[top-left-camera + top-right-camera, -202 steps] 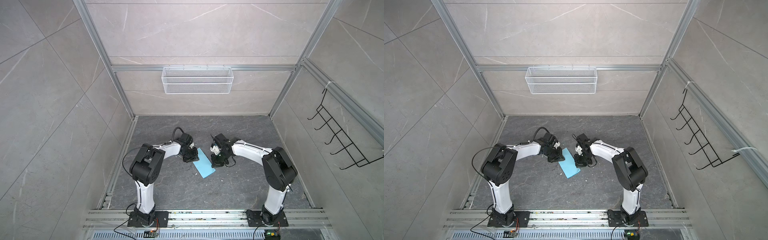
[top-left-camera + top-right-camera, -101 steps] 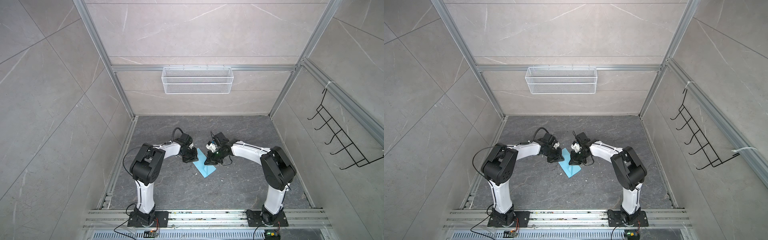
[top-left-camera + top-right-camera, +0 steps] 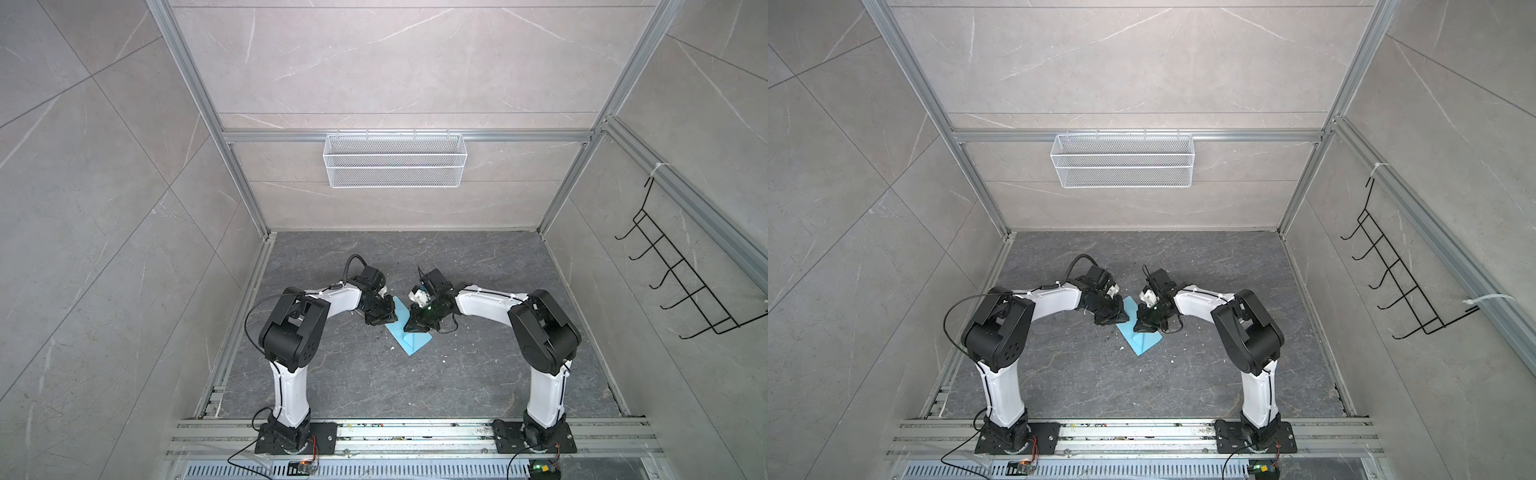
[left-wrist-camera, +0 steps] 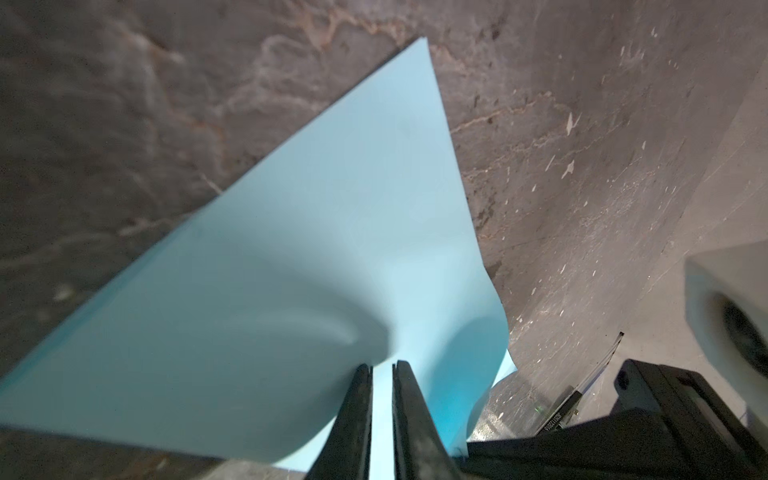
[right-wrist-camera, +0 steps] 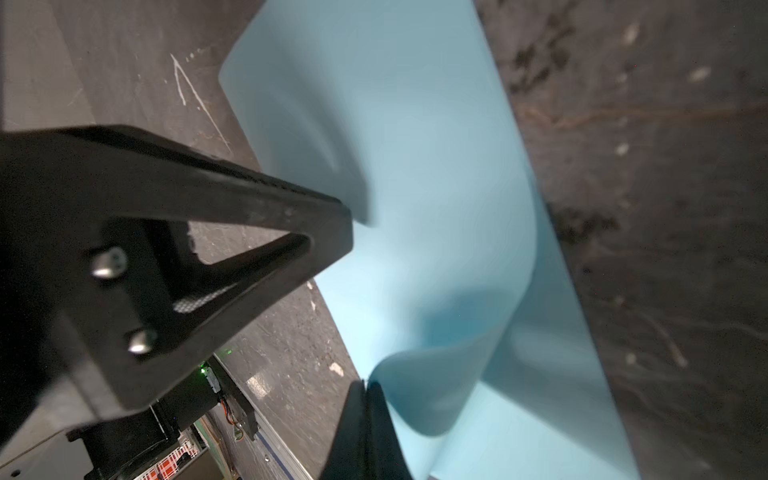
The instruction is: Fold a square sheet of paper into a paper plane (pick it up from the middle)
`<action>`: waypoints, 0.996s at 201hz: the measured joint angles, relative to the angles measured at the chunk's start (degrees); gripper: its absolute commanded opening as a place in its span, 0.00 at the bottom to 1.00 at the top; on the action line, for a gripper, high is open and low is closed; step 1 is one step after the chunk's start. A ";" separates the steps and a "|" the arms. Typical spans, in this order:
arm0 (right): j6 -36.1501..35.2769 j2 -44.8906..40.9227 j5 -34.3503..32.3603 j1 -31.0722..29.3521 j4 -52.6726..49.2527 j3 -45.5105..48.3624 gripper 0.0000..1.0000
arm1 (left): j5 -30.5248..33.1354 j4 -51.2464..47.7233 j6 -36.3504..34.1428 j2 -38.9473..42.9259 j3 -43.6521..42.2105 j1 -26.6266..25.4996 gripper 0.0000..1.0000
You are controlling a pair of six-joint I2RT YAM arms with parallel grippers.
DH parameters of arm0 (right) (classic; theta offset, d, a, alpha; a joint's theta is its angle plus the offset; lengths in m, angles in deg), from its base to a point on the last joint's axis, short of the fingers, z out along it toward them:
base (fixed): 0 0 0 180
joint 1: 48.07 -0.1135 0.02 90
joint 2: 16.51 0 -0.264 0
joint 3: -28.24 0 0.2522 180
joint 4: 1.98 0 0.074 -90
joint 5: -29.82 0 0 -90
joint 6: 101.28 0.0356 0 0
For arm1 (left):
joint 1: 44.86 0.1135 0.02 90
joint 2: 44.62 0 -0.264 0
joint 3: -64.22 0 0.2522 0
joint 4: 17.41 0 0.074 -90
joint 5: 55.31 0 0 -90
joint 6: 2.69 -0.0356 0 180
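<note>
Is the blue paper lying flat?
No, bent. The paper curls up at one edge, where the right end effector pinches it.

Left arm [image 3: 289, 386] and right arm [image 3: 545, 390]: white moulded links, black joint housings [image 3: 293, 330], black base plates [image 3: 324, 438]. A black cable [image 3: 248, 320] loops outside the left arm. The left end effector [image 4: 382, 368] and right end effector [image 5: 366, 384] are black. The fingers [image 5: 174, 199] are tapered, with a triangular cut-out and two silver round-head screws [image 5: 109, 262]. A green indicator light [image 3: 424, 306] shows near the right wrist.
</note>
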 measured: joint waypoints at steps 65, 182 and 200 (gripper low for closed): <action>0.00 0.04 -1.05 0.00 0.35 0.44 0.01 | 2.69 -2.23 0.00 1.68 -0.04 0.85 0.12; 2.21 0.22 2.49 -0.11 8.81 3.17 0.01 | 2.73 -2.36 0.00 1.03 -1.20 0.96 0.08; 2.78 0.33 2.64 -0.11 9.49 3.26 0.01 | 2.73 -2.36 0.02 1.03 -1.20 0.96 0.08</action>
